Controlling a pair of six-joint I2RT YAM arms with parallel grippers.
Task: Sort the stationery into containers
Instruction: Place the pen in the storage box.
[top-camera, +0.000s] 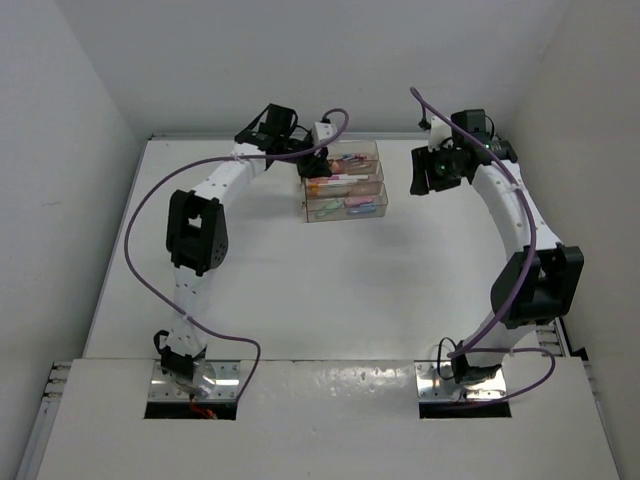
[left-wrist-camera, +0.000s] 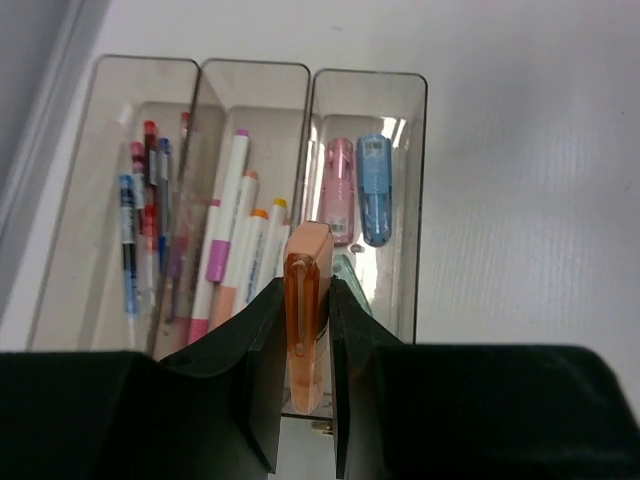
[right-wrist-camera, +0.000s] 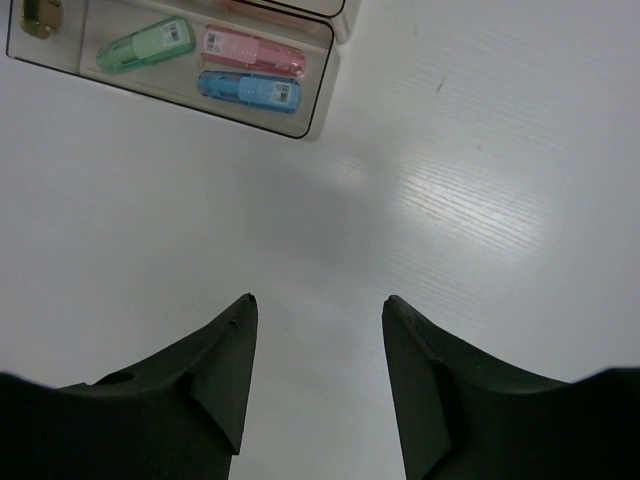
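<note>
The left gripper (left-wrist-camera: 305, 298) is clamped on an orange piece (left-wrist-camera: 308, 262), one finger on each flat side. The piece is translucent and stubby, with its clip edge facing the wrist camera. Its long axis runs straight out from the fingers, parallel to the length of the trays (top-camera: 345, 182), and its free end points toward their far ends. It hangs over the near end of the row, above the wall between the middle tray (left-wrist-camera: 255, 66) and the right tray (left-wrist-camera: 370, 75). The pictures do not show whether it touches a tray.

Tray contents, from the left wrist view:
- The left tray (left-wrist-camera: 145, 62) holds thin pens (left-wrist-camera: 128, 240) with red and blue parts, lying lengthwise.
- The middle tray holds markers (left-wrist-camera: 228, 215) with pink, orange and yellow caps, lying lengthwise at a slight slant with their caps toward the far end.
- The right tray holds a pink piece (left-wrist-camera: 341, 185) and a blue piece (left-wrist-camera: 374, 190), side by side and lengthwise. A green piece (right-wrist-camera: 150, 45) lies in the same tray, nearer the left gripper and partly hidden by a finger.

The right gripper (right-wrist-camera: 319, 300) has its fingers spread apart and holds nothing. It hangs over the bare table (right-wrist-camera: 450, 200), beside the right tray and clear of it.
</note>
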